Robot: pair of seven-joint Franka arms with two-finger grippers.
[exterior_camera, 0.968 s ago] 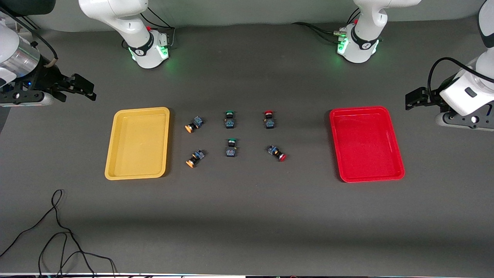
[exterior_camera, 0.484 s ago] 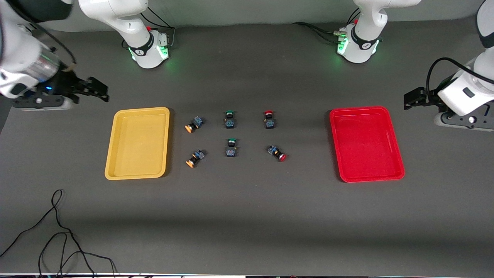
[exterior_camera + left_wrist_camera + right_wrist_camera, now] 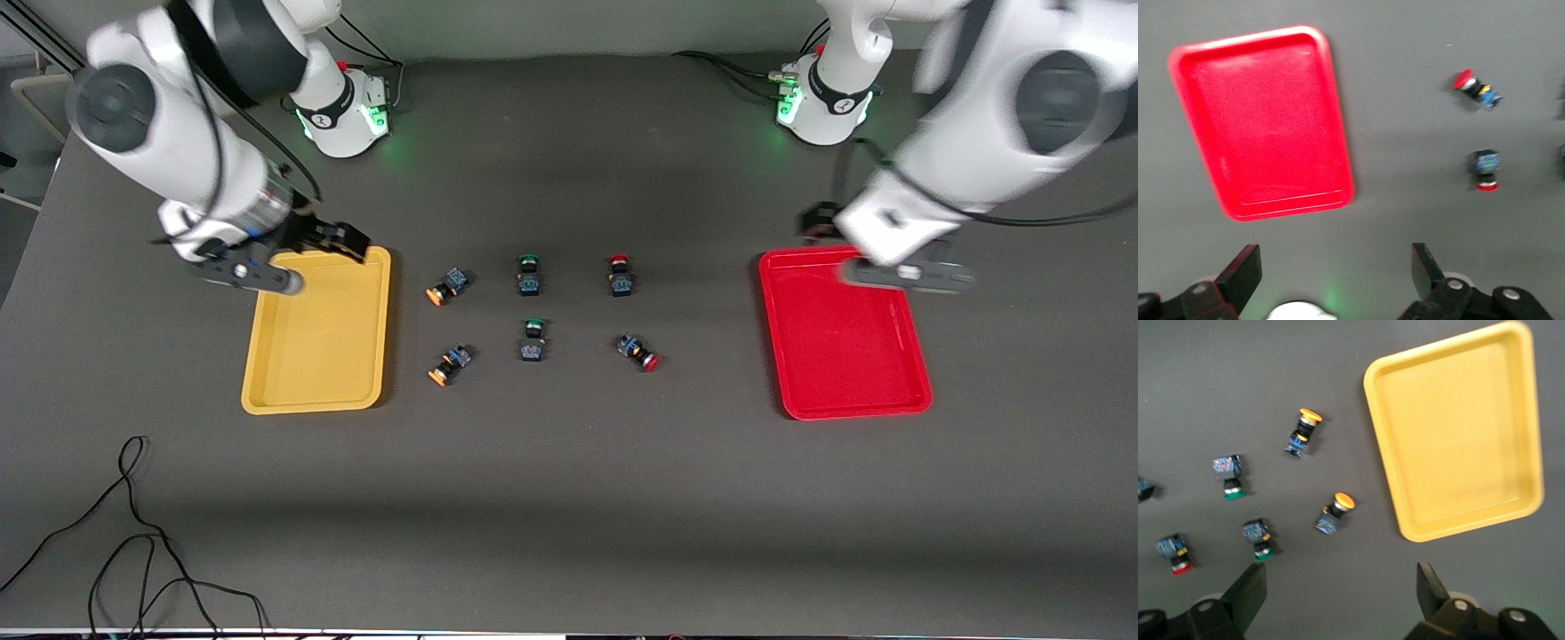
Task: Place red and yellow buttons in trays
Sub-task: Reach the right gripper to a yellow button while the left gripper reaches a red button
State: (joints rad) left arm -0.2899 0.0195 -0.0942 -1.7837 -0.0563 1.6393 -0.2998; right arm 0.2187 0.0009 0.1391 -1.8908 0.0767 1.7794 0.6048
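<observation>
red and yellow buttons lie between trays, no readable writing.

yellow tray, red tray, dark grey table, buttons with orange-yellow caps, red caps, green caps

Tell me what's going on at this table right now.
Nothing is held yet. The right gripper, open, is over the yellow tray; the left gripper, open, is over the red tray. Both trays are empty. Two yellow buttons, two red buttons and two green buttons lie on the table between them.
</observation>
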